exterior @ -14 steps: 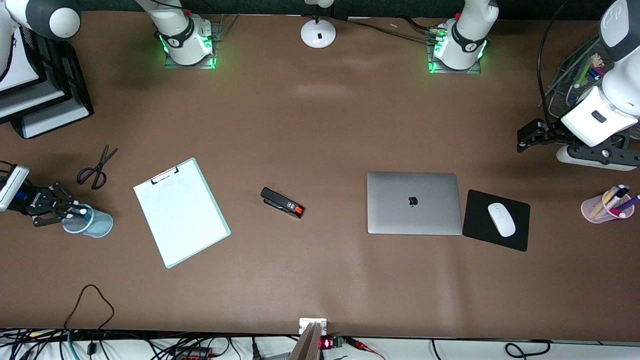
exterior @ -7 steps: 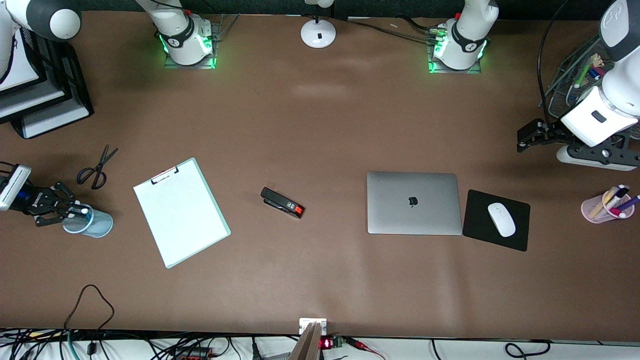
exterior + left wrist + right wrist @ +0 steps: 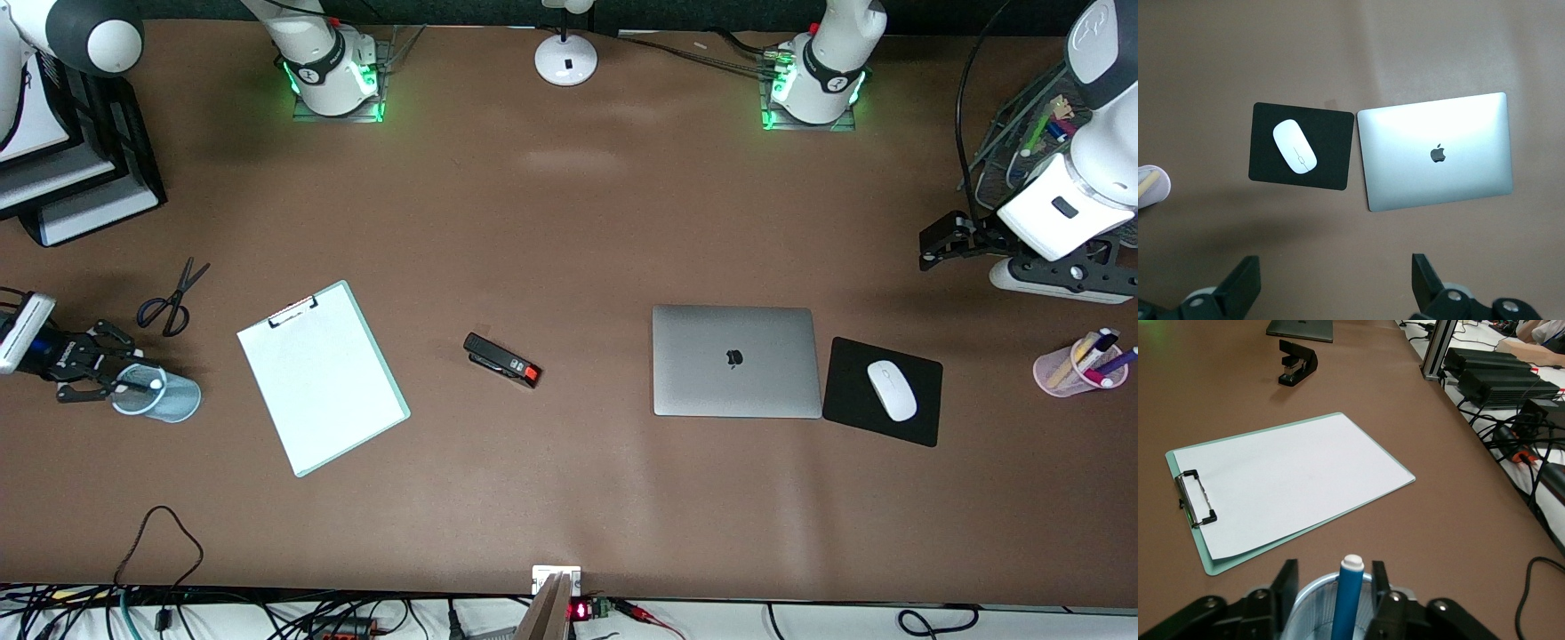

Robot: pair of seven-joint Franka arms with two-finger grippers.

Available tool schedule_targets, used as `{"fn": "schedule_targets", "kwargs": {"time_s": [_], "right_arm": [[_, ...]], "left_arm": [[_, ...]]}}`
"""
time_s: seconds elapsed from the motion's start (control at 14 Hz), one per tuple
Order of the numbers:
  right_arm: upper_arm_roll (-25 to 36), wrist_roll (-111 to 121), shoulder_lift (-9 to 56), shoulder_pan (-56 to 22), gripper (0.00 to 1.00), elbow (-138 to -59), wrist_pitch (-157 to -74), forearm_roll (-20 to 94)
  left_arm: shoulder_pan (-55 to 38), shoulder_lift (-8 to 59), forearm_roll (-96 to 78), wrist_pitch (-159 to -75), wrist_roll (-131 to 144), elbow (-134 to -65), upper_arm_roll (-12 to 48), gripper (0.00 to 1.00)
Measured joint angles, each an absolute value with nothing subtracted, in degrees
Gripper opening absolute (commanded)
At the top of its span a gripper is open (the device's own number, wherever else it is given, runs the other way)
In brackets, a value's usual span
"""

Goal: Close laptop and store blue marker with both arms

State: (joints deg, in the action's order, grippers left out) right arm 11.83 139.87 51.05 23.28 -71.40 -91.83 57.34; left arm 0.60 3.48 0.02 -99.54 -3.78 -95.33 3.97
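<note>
Two arms are showing here, each at its own end of the table; the laptop (image 3: 736, 360) is lying flat with its lid fully down, apple logo facing up, sitting just beside the black mouse pad (image 3: 882, 391) with the white mouse (image 3: 892, 389) on it. The left gripper (image 3: 1337, 293) is hanging in the air near the left arm's end of the table, looking down on the laptop and pad, its fingers standing wide apart and gripping nothing. The blue marker (image 3: 1348, 595) is standing upright in the light-blue mesh cup (image 3: 158, 395) at the right arm's end, white tip up. The right gripper (image 3: 100, 365) is sitting right at the cup's rim; its fingers (image 3: 1286, 582) are standing on either side of the marker with a gap showing, so they're not clamping it. The clipboard (image 3: 322, 376) and black stapler (image 3: 502, 360) are lying between the cup and the laptop; scissors (image 3: 171, 299) are near the cup.
</note>
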Motion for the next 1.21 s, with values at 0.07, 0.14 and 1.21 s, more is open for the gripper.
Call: {"fn": "schedule_targets", "kwargs": {"time_s": [0.07, 0.14, 1.21], "right_arm": [[11.8, 138.4, 50.6, 23.3, 1.0, -70.9, -91.4, 57.3], [11.9, 136.7, 50.1, 23.3, 1.0, -70.8, -90.8, 57.3], [11.4, 99.2, 38.9, 14.5, 1.0, -57.6, -80.8, 42.1]], "left_arm": [[0.6, 3.5, 0.0, -99.5, -3.8, -95.3, 4.0, 1.0], [0.6, 3.5, 0.0, -99.5, -3.8, -95.3, 4.0, 1.0], [0.6, 3.5, 0.0, -99.5, -3.8, -95.3, 4.0, 1.0]]}}
